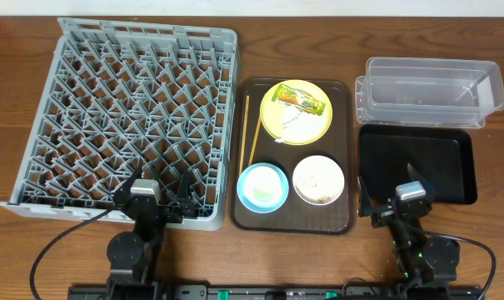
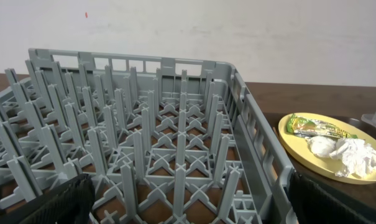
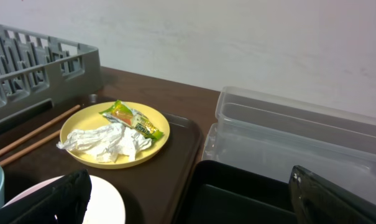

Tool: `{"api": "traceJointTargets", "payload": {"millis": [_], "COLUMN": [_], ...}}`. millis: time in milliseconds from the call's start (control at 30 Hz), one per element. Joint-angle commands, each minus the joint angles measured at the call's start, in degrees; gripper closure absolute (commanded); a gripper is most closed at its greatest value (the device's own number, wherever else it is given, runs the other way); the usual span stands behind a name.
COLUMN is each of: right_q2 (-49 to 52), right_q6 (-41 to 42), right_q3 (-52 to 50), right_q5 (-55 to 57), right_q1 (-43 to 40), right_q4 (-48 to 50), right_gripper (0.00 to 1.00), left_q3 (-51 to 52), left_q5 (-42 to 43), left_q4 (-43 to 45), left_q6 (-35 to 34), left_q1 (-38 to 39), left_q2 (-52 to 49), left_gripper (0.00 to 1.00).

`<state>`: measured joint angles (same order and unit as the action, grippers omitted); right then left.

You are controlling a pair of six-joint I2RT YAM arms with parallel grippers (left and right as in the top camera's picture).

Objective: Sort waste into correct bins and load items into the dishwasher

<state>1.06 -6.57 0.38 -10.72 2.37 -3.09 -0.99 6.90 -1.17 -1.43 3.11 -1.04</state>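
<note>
The yellow plate (image 1: 297, 112) holds the green-and-yellow wrapper (image 1: 301, 99) and the crumpled tissue (image 1: 300, 125); all three also show in the right wrist view: plate (image 3: 73, 134), wrapper (image 3: 131, 119), tissue (image 3: 110, 144). The light blue bowl (image 1: 262, 186), the cream bowl (image 1: 318, 179) with rice scraps, and the chopsticks (image 1: 248, 129) lie on the brown tray. The grey rack (image 1: 127, 117) stands at the left. The clear tub (image 1: 431, 90) and black tray (image 1: 418, 162) are at the right. My left gripper (image 1: 152, 193) is open over the rack's near edge. My right gripper (image 1: 393, 200) is open by the black tray. No cup shows.
The brown serving tray (image 1: 346, 158) sits between the rack and the bins. Bare wooden table runs along the front edge, where both arm bases stand. A pale wall rises behind the table in the wrist views.
</note>
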Motion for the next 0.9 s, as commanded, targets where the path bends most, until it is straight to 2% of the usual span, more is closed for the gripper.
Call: {"api": "traceJointTargets", "payload": {"millis": [0, 567, 867], "right_q2": [-0.17, -0.17, 0.22], "right_q6": [-0.59, -0.24, 11.58], "right_q3": [-0.07, -0.07, 0.76], "right_q5": [-0.48, -0.42, 2.45], "right_q1": [-0.48, -0.48, -0.48], "right_q4": [-0.15, -0.11, -0.85], "right_gripper": [0.01, 0.01, 0.01], "left_q3": [0.76, 0.76, -0.42], "left_q5": [1.01, 1.01, 1.03], "left_q4": [-2.23, -2.25, -3.04], "left_q6": [0.79, 0.79, -0.35], "left_q1": [0.22, 0.22, 0.2], "left_q2": [-0.11, -0.28, -1.03], "left_gripper": [0.0, 0.0, 0.0]}}
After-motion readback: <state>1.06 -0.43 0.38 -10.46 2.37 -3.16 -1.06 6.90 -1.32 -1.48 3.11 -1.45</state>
